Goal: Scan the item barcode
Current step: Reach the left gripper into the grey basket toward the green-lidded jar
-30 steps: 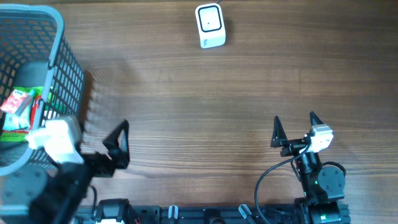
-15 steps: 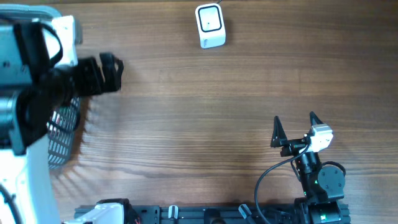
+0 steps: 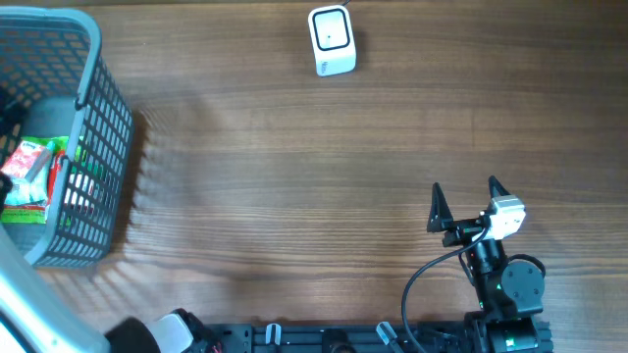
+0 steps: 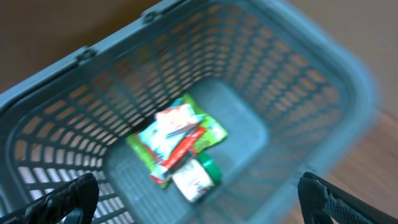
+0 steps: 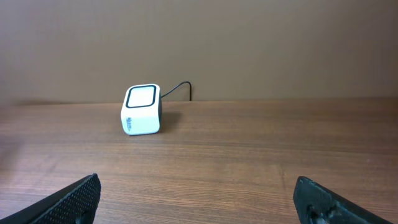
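Note:
Several packaged items [image 4: 177, 140] in red, white and green lie in a heap on the floor of the grey mesh basket [image 4: 124, 81], and one has a green cap. The overhead view shows them [image 3: 34, 176] inside the basket [image 3: 98, 88] at the far left. My left gripper [image 4: 196, 186] hangs open high above the heap, holding nothing; its fingers do not show in the overhead view. The white barcode scanner [image 3: 331, 39] stands at the back of the table, its window [image 5: 142, 98] facing up. My right gripper [image 3: 464, 201] rests open near the front right, empty.
The scanner's black cable [image 5: 177, 87] runs off behind it. A pale part of the left arm [image 3: 25, 304] crosses the bottom left corner. Bare wooden tabletop [image 3: 314, 176] lies between basket, scanner and right arm.
The left arm swung up from in front of the basket, passed over it and has left most of the overhead view. The right arm has not moved.

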